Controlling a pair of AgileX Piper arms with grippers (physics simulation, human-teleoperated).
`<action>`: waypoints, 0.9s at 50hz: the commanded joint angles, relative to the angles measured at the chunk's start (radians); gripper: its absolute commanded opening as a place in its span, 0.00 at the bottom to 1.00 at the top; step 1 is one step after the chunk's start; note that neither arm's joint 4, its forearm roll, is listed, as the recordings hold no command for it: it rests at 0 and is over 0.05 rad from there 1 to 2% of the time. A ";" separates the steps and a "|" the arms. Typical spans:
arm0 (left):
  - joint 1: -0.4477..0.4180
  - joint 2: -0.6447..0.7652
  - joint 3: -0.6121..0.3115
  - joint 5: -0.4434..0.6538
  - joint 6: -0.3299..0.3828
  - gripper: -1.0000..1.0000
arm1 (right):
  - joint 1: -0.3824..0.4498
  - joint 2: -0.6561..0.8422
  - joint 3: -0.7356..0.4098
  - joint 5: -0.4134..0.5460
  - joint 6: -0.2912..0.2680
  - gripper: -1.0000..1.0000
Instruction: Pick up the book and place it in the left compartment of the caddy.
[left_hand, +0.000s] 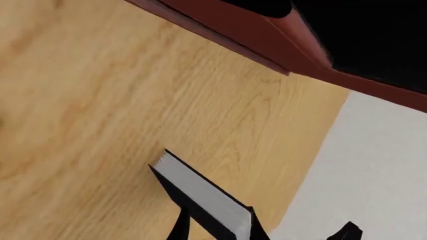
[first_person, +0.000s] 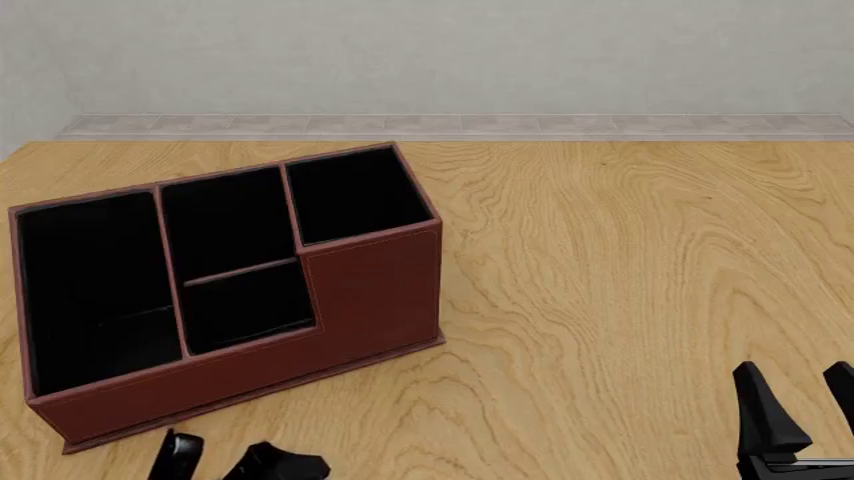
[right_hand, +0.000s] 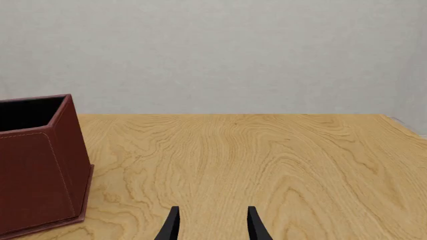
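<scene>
The book (left_hand: 200, 192), thin and black-covered with a white page edge, sits between the fingers of my left gripper (left_hand: 217, 222), which is shut on it. In the front view the left gripper (first_person: 227, 462) is at the bottom edge, just in front of the caddy's low near corner, and I cannot make the book out there. The reddish-brown caddy (first_person: 374, 290) stands at the left of the table. Its long left compartment (first_person: 87, 280) is black inside and holds nothing that I can see. The caddy's wall (left_hand: 267, 30) lies ahead of the book. My right gripper (first_person: 805, 410) is open and holds nothing, far right of the caddy.
The wooden table (first_person: 627, 280) stretches right of the caddy to a grey wall. The caddy has two small middle sections (first_person: 234, 270) and a tall square end section (first_person: 354, 195). The right wrist view shows the caddy's tall end (right_hand: 40, 170). The table edge (left_hand: 313, 160) runs near the book.
</scene>
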 joint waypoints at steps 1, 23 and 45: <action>-0.002 -0.083 -0.035 0.160 0.043 0.00 | 0.000 -0.003 -0.001 0.003 0.000 1.00; 0.002 -0.507 -0.256 0.743 0.145 0.00 | 0.000 -0.003 -0.001 0.003 0.000 1.00; 0.299 -0.627 -0.635 1.139 0.589 0.00 | 0.000 -0.003 -0.001 0.003 0.000 1.00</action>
